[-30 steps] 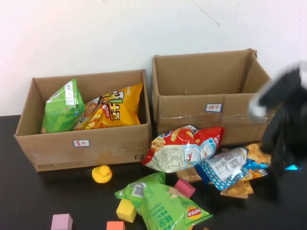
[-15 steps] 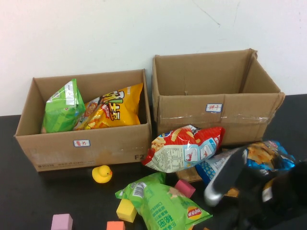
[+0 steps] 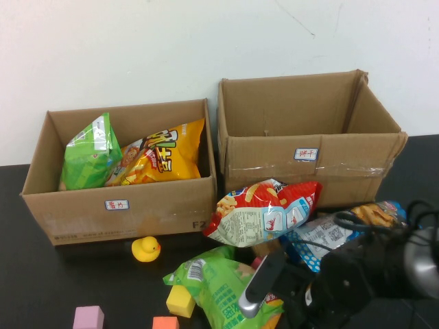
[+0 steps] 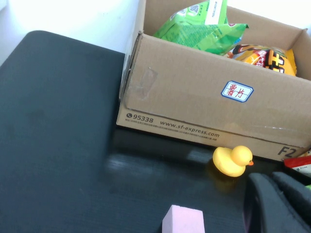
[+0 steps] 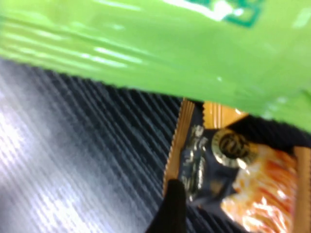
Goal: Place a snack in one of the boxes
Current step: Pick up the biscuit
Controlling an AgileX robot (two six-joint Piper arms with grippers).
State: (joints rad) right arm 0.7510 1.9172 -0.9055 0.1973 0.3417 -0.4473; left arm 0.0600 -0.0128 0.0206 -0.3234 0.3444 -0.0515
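Observation:
The snack (image 3: 89,154), a bright green crinkly bag with a white patch near its top, stands inside the lower, wider box (image 3: 123,212) at the left, next to a yellow-orange chip bag (image 3: 164,154). Both show in the left wrist view: the bag (image 4: 199,26) and the box (image 4: 194,111). My left gripper (image 4: 279,206) is shut and empty, high over the table near the yellow duck (image 4: 232,160). My right gripper (image 3: 274,291) hangs low at the front, against the larger green bag (image 3: 219,288). One dark fingertip (image 5: 174,206) shows in the right wrist view.
The taller taped box (image 3: 309,147) stands at the right. A red chip bag (image 3: 264,209), a blue bag (image 3: 329,236) and an orange packet (image 5: 243,179) lie in front of it. A duck (image 3: 145,248) and pink (image 3: 88,318) and yellow (image 3: 180,300) blocks lie at the front.
My right arm has swung down from beside the taller box to the front of the table, onto the larger green bag, which has shifted a little.

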